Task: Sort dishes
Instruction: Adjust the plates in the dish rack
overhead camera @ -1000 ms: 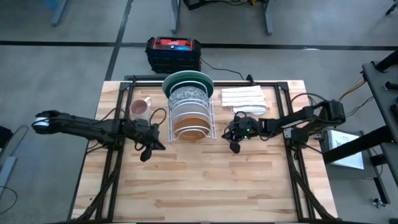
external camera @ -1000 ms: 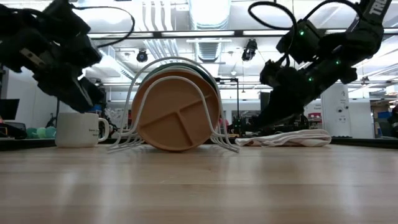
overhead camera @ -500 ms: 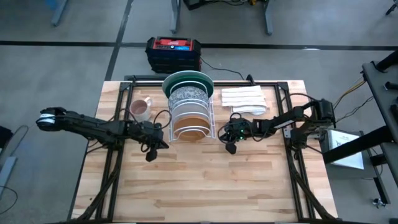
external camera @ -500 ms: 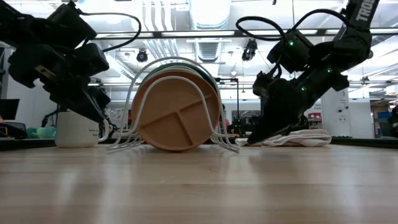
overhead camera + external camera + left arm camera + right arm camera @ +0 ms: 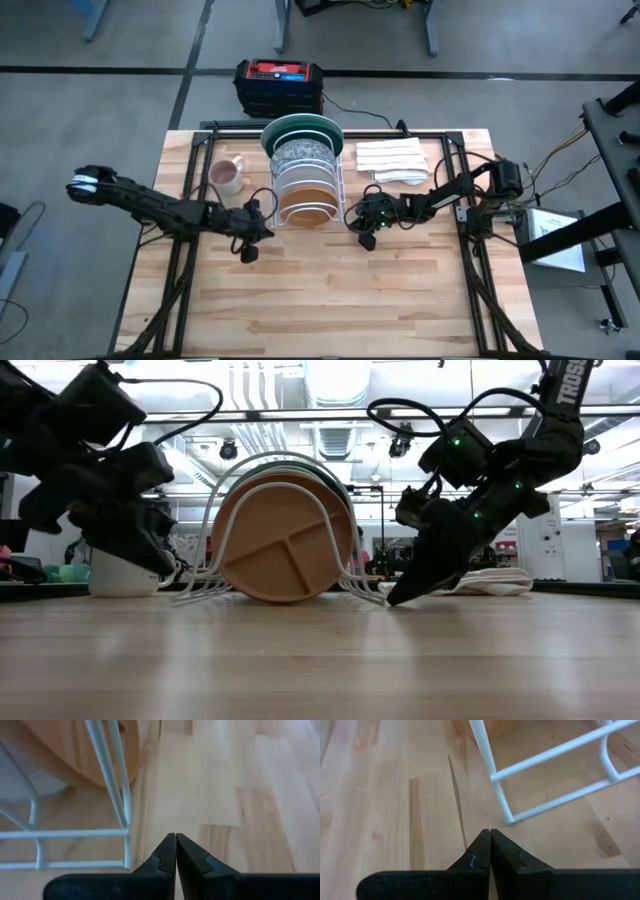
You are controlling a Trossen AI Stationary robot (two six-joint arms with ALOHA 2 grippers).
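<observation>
High view: I've got both arms low on the bench [image 5: 330, 290], one each side of the rack [image 5: 305, 190], which is my landmark. Left gripper [image 5: 248, 252] sits just off the rack's near-left corner; right gripper [image 5: 366, 240] just off its near-right corner. Neither touches a dish.

Fingers: left wrist view shows the left pair [image 5: 167, 855] pressed together, nothing between them, tips aimed at bare wood beside the rack's white wire. Right wrist view shows the same: right pair [image 5: 482, 847] pressed together, empty, w/ the rack's corner foot just ahead.

Dishes: all four stand on edge in the rack. Tan plate [image 5: 305, 208] at the front, white plate [image 5: 303, 180] behind it, speckled plate [image 5: 304, 154] next, green plate [image 5: 300, 126] at the back. Low view confirms the tan plate [image 5: 283, 545] faces front, divided sections visible, held by the wire hoops.

Off the rack: mug [image 5: 226, 176] to its left, cloths [image 5: 393, 160] to its right, red-topped box [image 5: 279, 82] on the floor beyond it.

Step, as I judge it: settling to rest. The plates already stand in the rack, so the sort looks done. Both arms look to be coming to rest beside the rack.

Next move, my read: keep the right arm where it is and draw the left back a little, taking no plate. Risk is snagging a hoop or dragging the whole rack, since it looks light.
</observation>
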